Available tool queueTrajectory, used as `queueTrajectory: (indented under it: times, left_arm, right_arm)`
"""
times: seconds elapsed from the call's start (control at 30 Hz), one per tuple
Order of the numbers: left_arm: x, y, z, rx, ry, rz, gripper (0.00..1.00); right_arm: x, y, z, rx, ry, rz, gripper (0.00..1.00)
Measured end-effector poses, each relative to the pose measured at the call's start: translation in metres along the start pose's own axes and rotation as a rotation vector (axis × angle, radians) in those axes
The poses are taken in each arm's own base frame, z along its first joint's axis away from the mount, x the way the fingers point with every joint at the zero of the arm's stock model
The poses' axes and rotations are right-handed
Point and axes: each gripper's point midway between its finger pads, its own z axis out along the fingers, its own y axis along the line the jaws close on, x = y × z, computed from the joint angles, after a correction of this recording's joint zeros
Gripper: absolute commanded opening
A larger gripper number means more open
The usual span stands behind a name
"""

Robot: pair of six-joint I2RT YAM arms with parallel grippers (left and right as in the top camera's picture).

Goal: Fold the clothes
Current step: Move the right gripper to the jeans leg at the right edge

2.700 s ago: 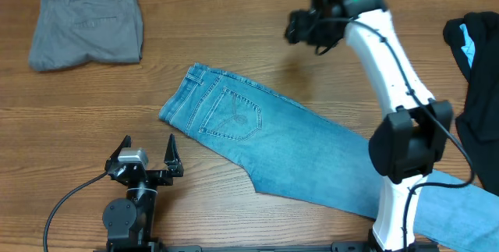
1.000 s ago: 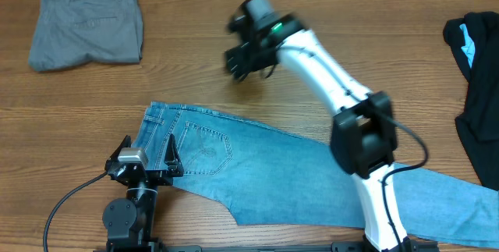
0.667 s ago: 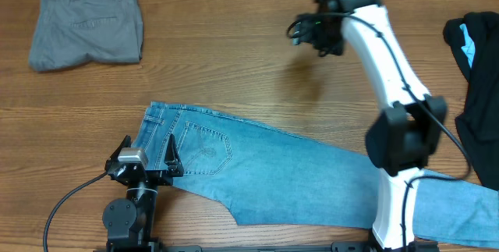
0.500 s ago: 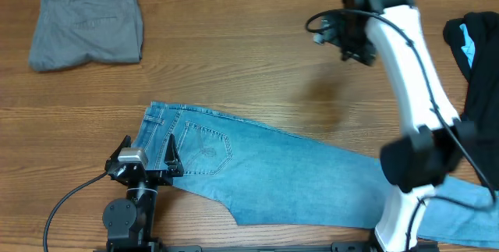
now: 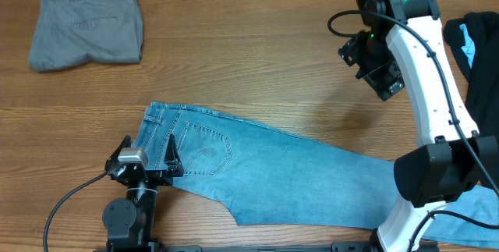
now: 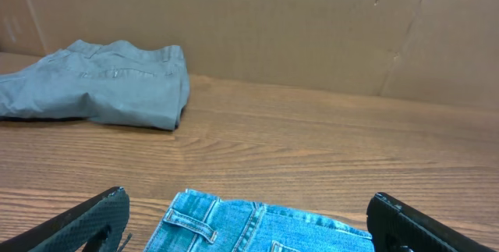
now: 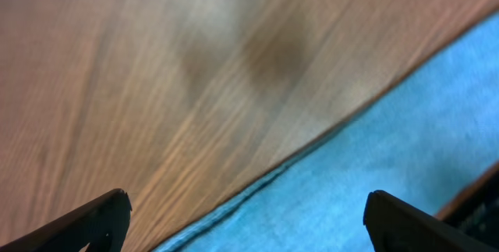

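**Overhead.** The jeans (image 5: pixel 296 178) lie flat and long across the worktop (image 5: pixel 234 72). Their waistband is toward 9 o'clock and the legs run out toward 4 o'clock. Only one back pocket shows, so I judge them halved lengthwise, leg on leg. The crosswise folds all seem left to do.

The left tool (image 5: pixel 148 158) sits at 8 o'clock, spread wide and holding nothing, with one finger over the waistband corner. The right tool (image 5: pixel 368 69) hangs up at 2 o'clock over bare wood, well apart from the denim and carrying nothing.

Grey trousers (image 5: pixel 86 26) lie folded at 10 o'clock, and a black garment (image 5: pixel 479 96) lies bunched at 3 o'clock. The hems are hidden behind the right arm and cut off by the frame edge.

**Left wrist.** The left tool (image 6: pixel 245 200) stands wide. The jeans (image 6: pixel 234 225) and their waistband lie just below the gap between its fingers, at 6 o'clock, and are not gripped. The grey trousers (image 6: pixel 101 88) are at 10 o'clock. The rest of the denim is cut off by the lower edge.

**Right wrist.** The right tool (image 7: pixel 245 197) is wide open with nothing between its fingers. The jeans (image 7: pixel 374 150) fill 4 o'clock, and the worktop (image 7: pixel 117 65) takes the rest. The picture is blurred, so I cannot tell which part of the leg this is, nor how high the tool hangs.
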Motion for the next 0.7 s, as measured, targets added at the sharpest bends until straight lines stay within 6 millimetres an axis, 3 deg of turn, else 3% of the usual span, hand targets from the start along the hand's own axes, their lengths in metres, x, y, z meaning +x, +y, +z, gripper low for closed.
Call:
queueTrajectory:
  times: [0.1,0.23,0.43,0.57,0.7]
  left_arm:
    - [0.000,0.000,0.000,0.000,0.000,0.000,1.00]
    - [0.000,0.000,0.000,0.000,0.000,0.000,1.00]
    - [0.000,0.000,0.000,0.000,0.000,0.000,1.00]
    - [0.000,0.000,0.000,0.000,0.000,0.000,1.00]
    - [0.000,0.000,0.000,0.000,0.000,0.000,1.00]
  right_arm:
    - [0.007,-0.001,0.005,0.015,0.021,0.011,0.99]
    - [0.025,0.006,-0.004,-0.002,-0.010,-0.046,1.00]
    - [0.061,0.006,-0.060,-0.114,-0.179,-0.282,1.00]
    - [0.045,-0.015,-0.091,-0.158,-0.285,-0.360,1.00]
    - [0.017,-0.034,-0.100,-0.131,-0.343,-0.411,0.99]
